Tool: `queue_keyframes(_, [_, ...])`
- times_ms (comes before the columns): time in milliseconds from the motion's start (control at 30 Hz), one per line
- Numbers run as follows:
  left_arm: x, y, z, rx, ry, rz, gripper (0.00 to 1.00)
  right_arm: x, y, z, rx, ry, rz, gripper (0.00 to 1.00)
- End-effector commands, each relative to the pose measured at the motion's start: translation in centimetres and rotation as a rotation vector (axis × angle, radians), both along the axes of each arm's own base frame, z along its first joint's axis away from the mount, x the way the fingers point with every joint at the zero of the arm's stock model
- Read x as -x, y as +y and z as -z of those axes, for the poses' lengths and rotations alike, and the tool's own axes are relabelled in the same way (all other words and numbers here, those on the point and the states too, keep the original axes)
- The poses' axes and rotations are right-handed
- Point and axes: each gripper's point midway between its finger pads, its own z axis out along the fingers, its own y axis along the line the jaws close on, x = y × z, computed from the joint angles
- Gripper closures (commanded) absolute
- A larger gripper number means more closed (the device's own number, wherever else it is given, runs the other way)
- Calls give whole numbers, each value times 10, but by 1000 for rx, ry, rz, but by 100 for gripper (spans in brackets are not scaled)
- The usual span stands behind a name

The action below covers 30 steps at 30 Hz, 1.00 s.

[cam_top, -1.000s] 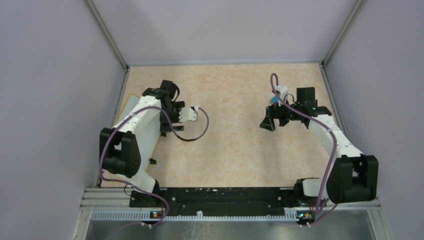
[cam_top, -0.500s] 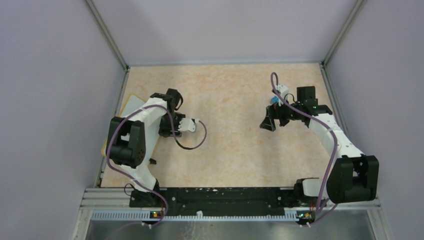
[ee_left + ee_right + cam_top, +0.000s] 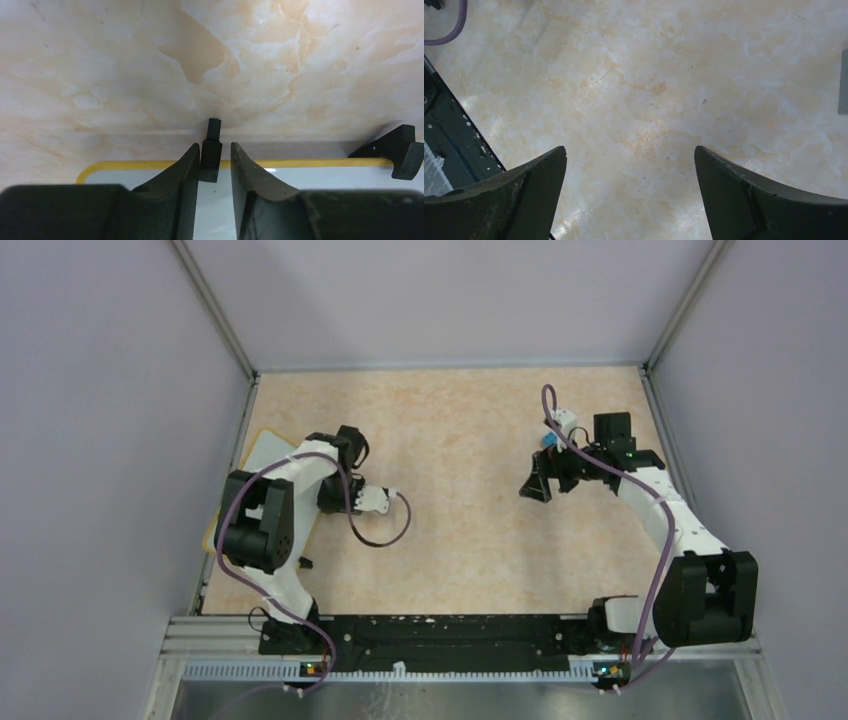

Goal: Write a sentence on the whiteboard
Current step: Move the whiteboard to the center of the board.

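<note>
Now the whiteboard (image 3: pixel 262 448) is laid at the left edge of the table (image 3: pixel 470 530), partly hidden under the left arm. The left gripper (image 3: pixel 214 146) is held with its fingers close on each side of a black clip foot (image 3: pixel 214 127) at the yellow rim; whether it is squeezed cannot be told. The right gripper (image 3: pixel 629 150) is spread wide, well apart.

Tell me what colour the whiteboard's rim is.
Yellow; the rim shows best in left wrist view.

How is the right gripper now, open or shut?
Open: on the right gripper the fingers stand wide apart in the wrist view, only tabletop between them.
</note>
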Motion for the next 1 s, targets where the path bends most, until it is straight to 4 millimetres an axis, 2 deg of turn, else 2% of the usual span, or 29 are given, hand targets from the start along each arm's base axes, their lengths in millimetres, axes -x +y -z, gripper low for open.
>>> queue_keyframes(0, [1,-11,6,3,20,41,69,-8,2,-23,-20,-81,-22,4])
queue_keyframes(233, [-2,-27,5,-2,24,73,81,-9,0,-25,-20,-90,-16,4])
queue_keyframes(567, [-10,-88,-6,30,5,169,90,-9,-4,-28,-26,-95,-4,4])
queue_keyframes(767, [-18,-136,-7,43,-22,237,92,-11,-8,-30,-29,-97,13,4])
queue_keyframes(967, [-22,-198,-7,58,-46,329,93,-12,-17,-33,-35,-102,38,4])
